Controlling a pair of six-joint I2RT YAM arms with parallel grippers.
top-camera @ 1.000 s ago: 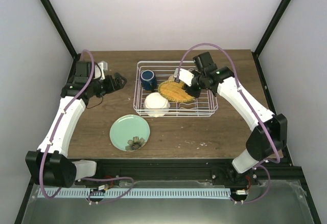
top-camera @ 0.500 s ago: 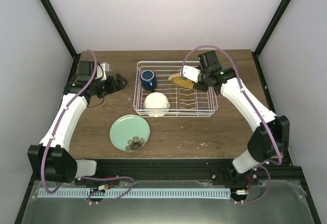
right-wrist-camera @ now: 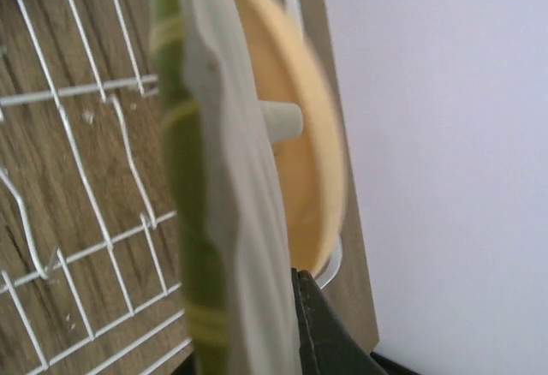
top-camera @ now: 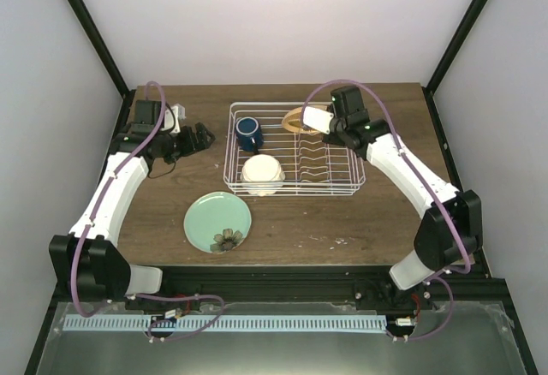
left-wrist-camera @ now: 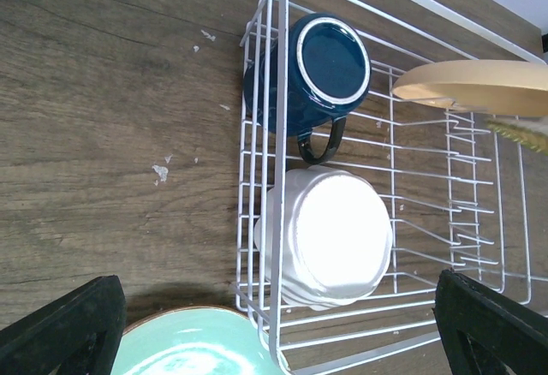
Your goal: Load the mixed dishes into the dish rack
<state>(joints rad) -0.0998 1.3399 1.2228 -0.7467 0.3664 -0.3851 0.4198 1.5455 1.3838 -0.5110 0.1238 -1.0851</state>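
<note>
Orange-yellow plate [top-camera: 294, 122], on edge at the far side of the dish rack [top-camera: 291, 193], clamped in the right gripper [top-camera: 310, 121]. We note the left gripper [top-camera: 204, 135] spread apart, empty, over the table [top-camera: 342, 221] left of the rack.

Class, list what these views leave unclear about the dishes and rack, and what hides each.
Right wrist view: the orange-yellow plate is blurred, too close to the lens; whether its rim sits between the dish rack tines is unseen.
Left wrist view: the mint-green plate is mostly cut off by the bottom edge.
Top view: the right gripper's own body hides its fingertips on the plate.
</note>
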